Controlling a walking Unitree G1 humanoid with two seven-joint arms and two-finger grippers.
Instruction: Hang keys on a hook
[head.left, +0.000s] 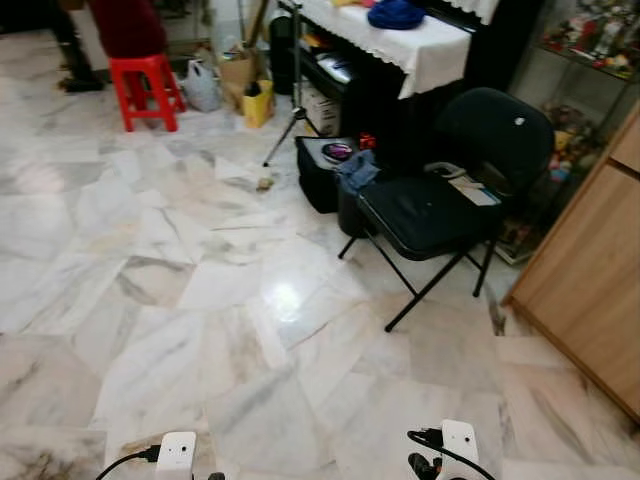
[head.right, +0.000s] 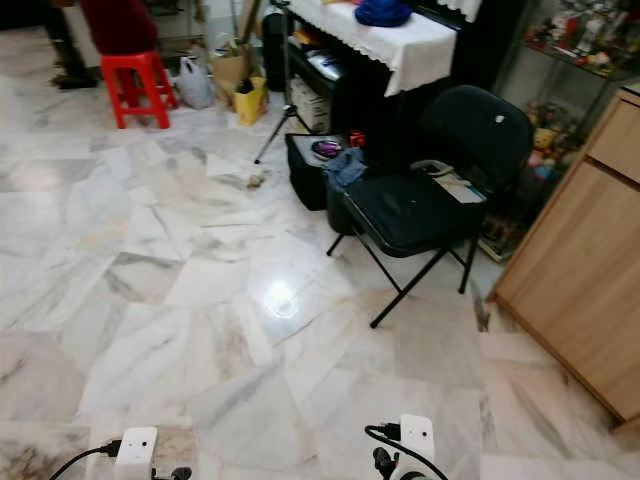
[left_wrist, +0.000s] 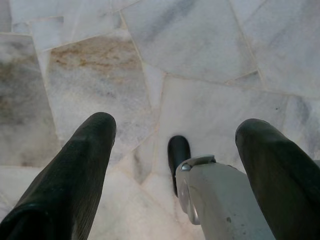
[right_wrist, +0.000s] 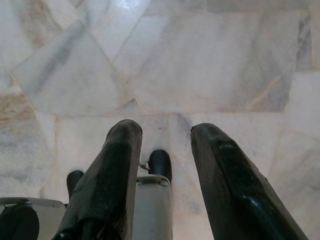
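A: Where do the keys lie from either tool?

B: I can't say. No keys and no hook can be made out. Ahead is marble floor (head.left: 200, 330), a black folding chair (head.left: 440, 215) to the right front, a wooden cabinet (head.left: 590, 280) at the far right, and a red stool (head.left: 145, 90) well off at the far left.

A: And the tools themselves?

B: Both arms hang low, pointing at the floor. The left tool (left_wrist: 175, 145) has its two black fingers spread wide with nothing between them but floor. The right tool (right_wrist: 167, 145) has its fingers parted more narrowly, and it too holds nothing.

A: So which arm is nearer?

B: Neither can be favoured. In my judgement the task has hardly begun: the keys must first be found, perhaps among the things near the chair and the dark table (head.left: 420, 45) behind it. That is a guess.
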